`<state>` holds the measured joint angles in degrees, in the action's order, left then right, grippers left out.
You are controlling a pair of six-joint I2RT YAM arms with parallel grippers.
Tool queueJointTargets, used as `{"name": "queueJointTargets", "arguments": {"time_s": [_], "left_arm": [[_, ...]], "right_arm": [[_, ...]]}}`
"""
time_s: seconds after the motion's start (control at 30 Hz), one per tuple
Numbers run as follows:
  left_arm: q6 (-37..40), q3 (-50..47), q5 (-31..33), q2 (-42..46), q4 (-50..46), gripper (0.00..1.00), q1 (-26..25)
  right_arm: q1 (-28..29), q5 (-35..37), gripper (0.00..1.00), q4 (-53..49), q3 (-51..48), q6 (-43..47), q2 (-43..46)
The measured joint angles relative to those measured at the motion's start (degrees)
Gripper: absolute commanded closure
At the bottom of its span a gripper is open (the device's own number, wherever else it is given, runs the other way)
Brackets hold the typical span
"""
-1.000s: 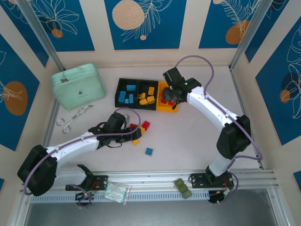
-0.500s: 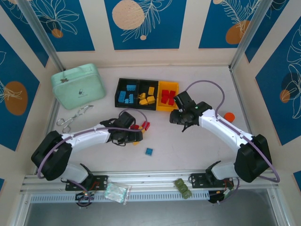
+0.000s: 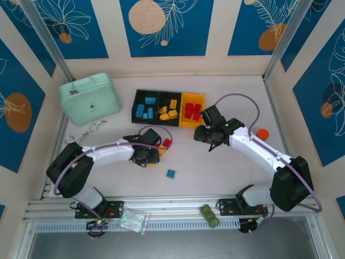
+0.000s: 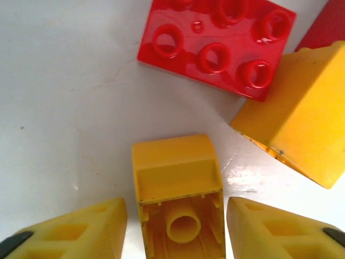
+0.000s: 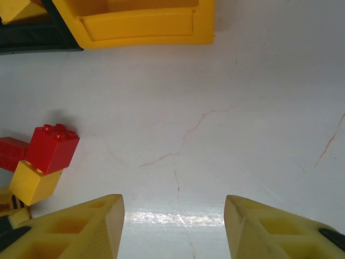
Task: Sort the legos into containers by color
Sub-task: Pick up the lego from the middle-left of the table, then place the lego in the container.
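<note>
The left tool (image 4: 177, 229) is hanging open over the white surface (image 4: 64, 108), and a small yellow plastic brick (image 4: 177, 178) is lying on its side between the two yellow fingers (image 4: 81, 226), not touching them, just below a red studded brick (image 4: 215, 46) and a bigger yellow brick (image 4: 296, 124). The right tool (image 5: 173, 226) is hanging open too, with nothing in it, near the front of the yellow plastic bin (image 5: 140, 24). Blue bricks (image 3: 144, 109) are lying in the left black bin (image 3: 135, 107), yellow bricks (image 3: 168, 112) in the middle black bin (image 3: 168, 93) and red bricks (image 3: 190, 111) in the yellow one, while one little blue brick (image 3: 171, 174) is lying alone nearer the arms.
</note>
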<state>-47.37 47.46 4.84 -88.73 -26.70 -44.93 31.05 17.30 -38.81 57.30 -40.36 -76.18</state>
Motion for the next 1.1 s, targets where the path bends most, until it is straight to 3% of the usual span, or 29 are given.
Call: {"name": "queueJointTargets", "arguments": {"time_s": [0.23,0.67,0.9,1.1], "left_arm": [[1.2,-1.9,0.8,5.0,-1.9,0.67,0.0],[4.3,-1.6,1.9,11.5,-5.2,0.71,0.0],[7.4,5.3,1.7,10.7,-6.8,0.72,0.9],[11.9,15.8,0.9,4.6,-7.4,0.72,2.6]], "right_arm": [[0.0,-3.2,0.48,1.4,0.0,-0.1,0.0],[2.3,-26.2,0.48,9.9,-6.9,3.3,6.4],[2.9,-28.7,0.48,11.8,-9.9,2.6,9.8],[2.9,-28.7,0.48,12.8,-10.2,1.7,10.2]]}}
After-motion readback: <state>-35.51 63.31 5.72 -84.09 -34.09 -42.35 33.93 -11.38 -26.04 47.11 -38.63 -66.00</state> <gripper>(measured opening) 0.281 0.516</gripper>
